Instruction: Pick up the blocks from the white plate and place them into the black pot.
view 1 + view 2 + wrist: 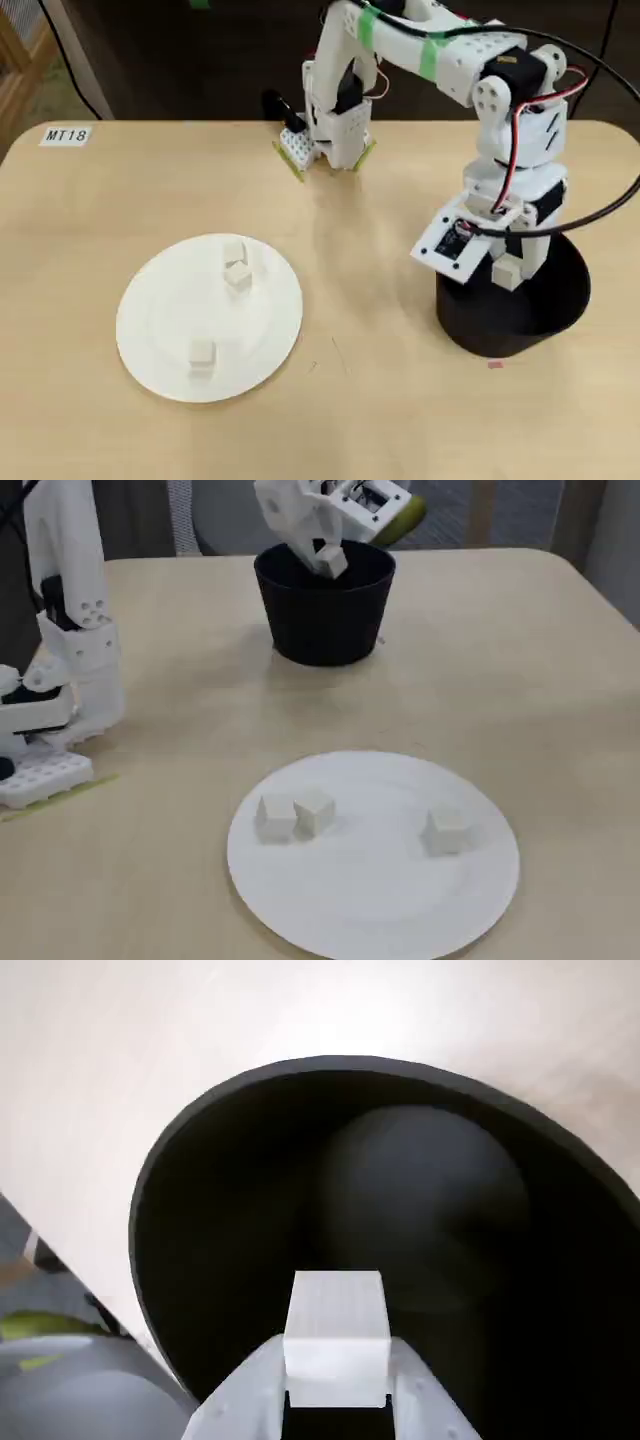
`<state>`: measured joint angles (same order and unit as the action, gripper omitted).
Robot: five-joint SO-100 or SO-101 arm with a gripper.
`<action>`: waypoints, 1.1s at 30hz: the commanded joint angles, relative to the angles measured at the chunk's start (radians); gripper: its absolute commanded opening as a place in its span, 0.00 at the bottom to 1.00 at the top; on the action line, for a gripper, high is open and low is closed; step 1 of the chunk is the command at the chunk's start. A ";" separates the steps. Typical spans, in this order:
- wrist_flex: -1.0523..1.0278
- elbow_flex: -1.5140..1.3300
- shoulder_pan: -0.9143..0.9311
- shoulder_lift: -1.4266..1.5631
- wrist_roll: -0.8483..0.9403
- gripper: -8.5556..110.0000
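Three cubes: we see them on the white plate.
Gripper: closed on fourth cube above black pot.

Bare table between white plate and black pot

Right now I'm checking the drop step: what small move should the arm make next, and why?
Probably open the gripper: it holds a block over the mouth of the black pot, so release should drop it inside.
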<state>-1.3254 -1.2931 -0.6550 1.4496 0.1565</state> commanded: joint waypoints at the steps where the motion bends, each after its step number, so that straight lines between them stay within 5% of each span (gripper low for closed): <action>1: -0.028 0.005 -0.009 0.014 0.018 0.23; 3: -0.038 0.005 -0.011 0.025 0.034 0.32; 7: -0.043 0.005 0.000 0.051 0.026 0.33; 10: -0.049 0.005 0.031 0.074 0.005 0.22; 12: -0.057 0.005 0.069 0.086 -0.041 0.06; 14: -0.081 0.005 0.118 0.098 -0.054 0.05; 22: -0.061 -0.055 0.453 0.216 -0.123 0.05; 33: -0.020 -0.021 0.936 0.147 0.029 0.05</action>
<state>-1.3514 -1.3514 0.2040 1.6137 0.1565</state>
